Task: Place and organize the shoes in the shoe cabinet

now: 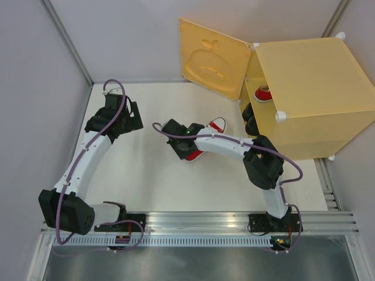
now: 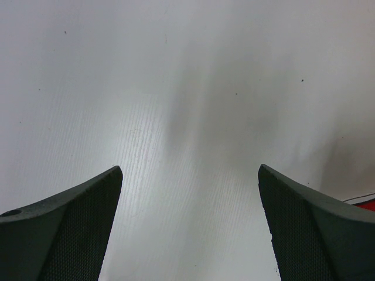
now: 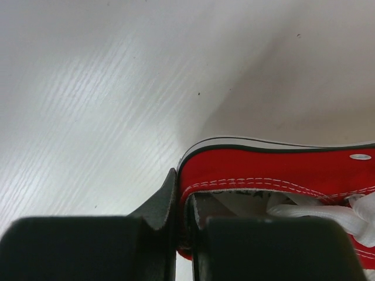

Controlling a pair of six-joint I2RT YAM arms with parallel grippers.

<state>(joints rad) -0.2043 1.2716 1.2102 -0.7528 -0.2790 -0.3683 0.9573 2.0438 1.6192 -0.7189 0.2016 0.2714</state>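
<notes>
Red sneaker — lies diagonal, toe toward shoe cabinet | right gripper clamps its collar | left gripper spread wide

A white tabletop with a fine, streaky grain fills the middle of the scene, enclosed on the left, far and right sides by plain pale grey wall panels that meet at slim grey metal corner posts. Along the near edge runs a ribbed aluminium rail with a slotted strip just below it, and nearer still lies a dull grey metal sheet. The light is soft and even, leaving only faint, blurred shadows on the white surface.
</notes>
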